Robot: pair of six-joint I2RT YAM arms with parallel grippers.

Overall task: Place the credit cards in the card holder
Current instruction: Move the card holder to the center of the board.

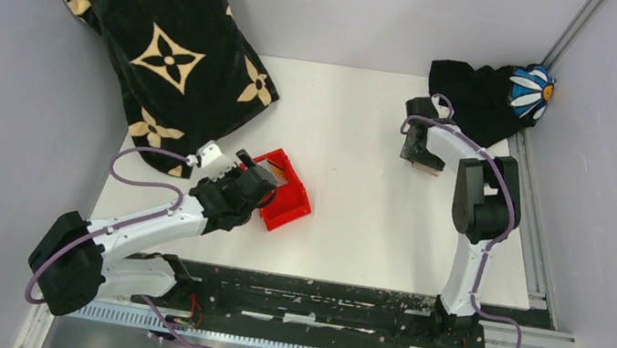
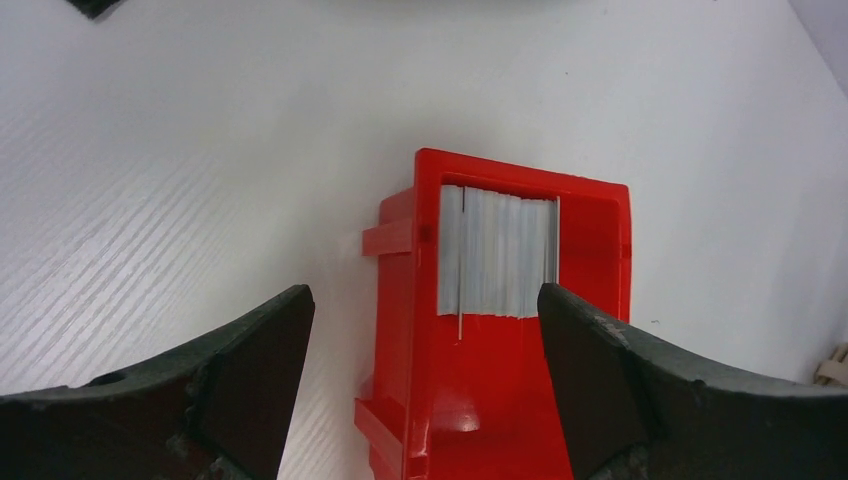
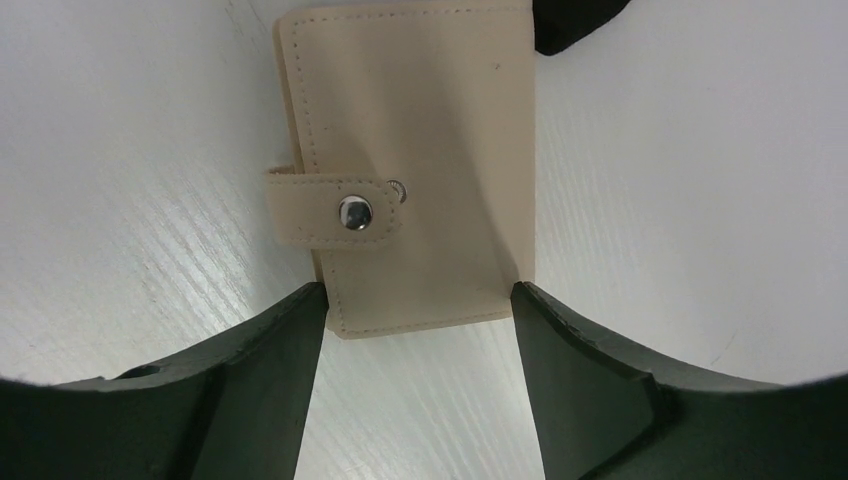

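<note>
Jaws of the left gripper [image 2: 422,298] gape over the red plastic bin [image 2: 590,250] of thin grey credit cards [image 2: 497,250], gripping nothing; the right gripper [image 3: 419,293] gapes around the beige snap-tab card holder [image 3: 420,130].

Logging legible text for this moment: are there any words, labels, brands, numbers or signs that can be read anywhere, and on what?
No readable text in any view.
Card holder: plain beige with a metal snap, no lettering.
Credit cards in the red bin: pale faces, no print legible.
Black blanket: cream flower motifs only, no letters.
Black cloth: a daisy picture, no words.
</note>
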